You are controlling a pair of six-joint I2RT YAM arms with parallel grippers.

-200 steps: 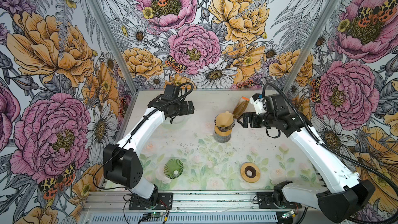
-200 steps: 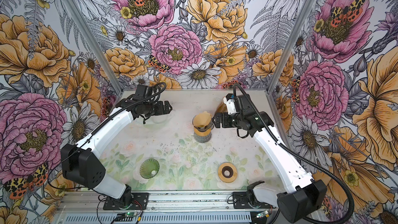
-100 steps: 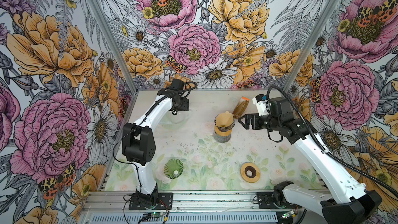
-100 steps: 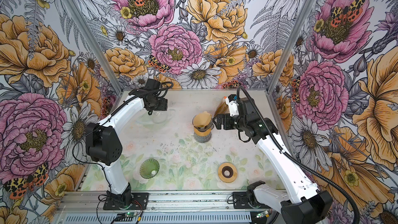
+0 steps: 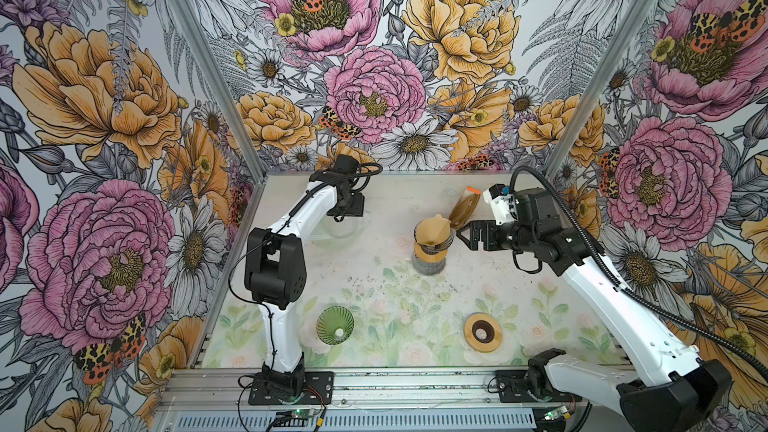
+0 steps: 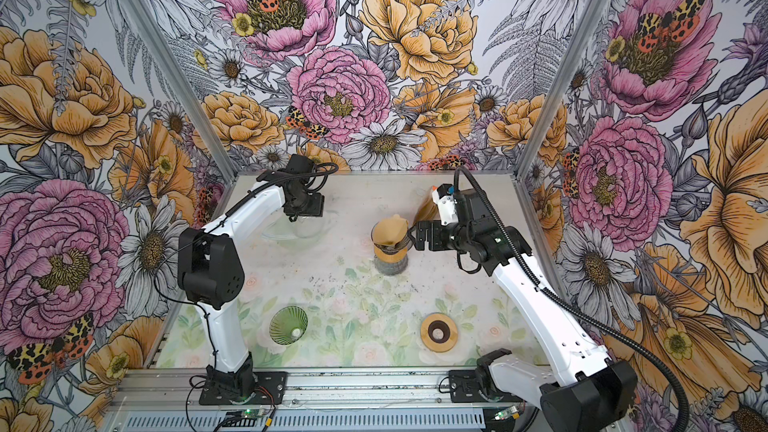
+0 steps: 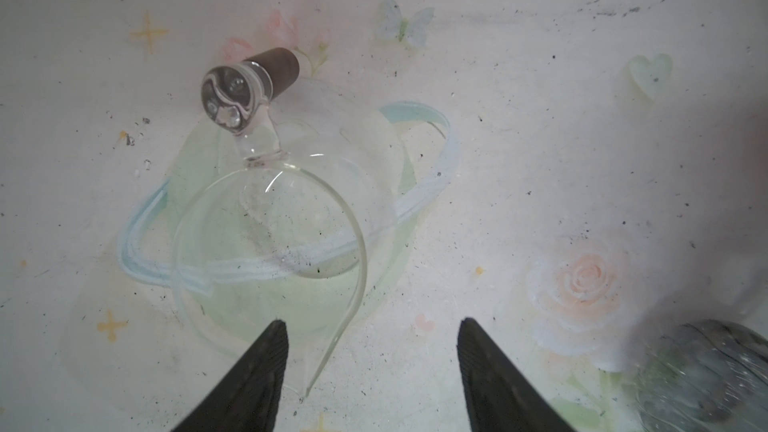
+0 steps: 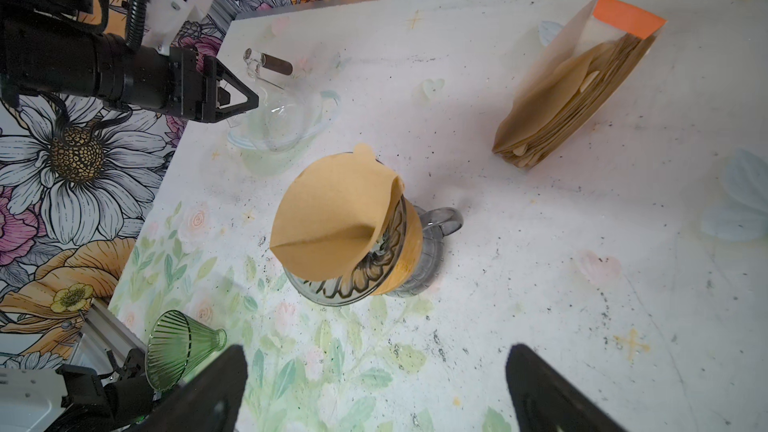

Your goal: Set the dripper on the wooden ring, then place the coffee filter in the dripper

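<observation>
Risk of tipping the paper coffee filter [image 8: 332,218], perched lopsided in the ribbed glass dripper [image 8: 374,274], with 1 brush of the wide-open right gripper [image 8: 376,357] beside it, or of jolting the clear handled dripper [image 7: 270,222] under the part-open, empty left gripper [image 7: 370,326]

Mid tabletop [image 5: 386,284] bare: clear lane between green dripper [image 5: 335,324] and wooden ring [image 5: 483,332], both near front. Centre blocked by tall dripper [image 8: 361,280] with coffee filter [image 8: 332,218] standing up out of it. Filter bag [image 5: 463,211] just behind it, only narrow gap between. Right tool [image 5: 459,234] just beside filter, jaws wide apart. Left tool [image 7: 372,322] over clear glass vessel [image 7: 270,234] at back left, jaws apart. Bare tabletop between vessel and dripper.
</observation>
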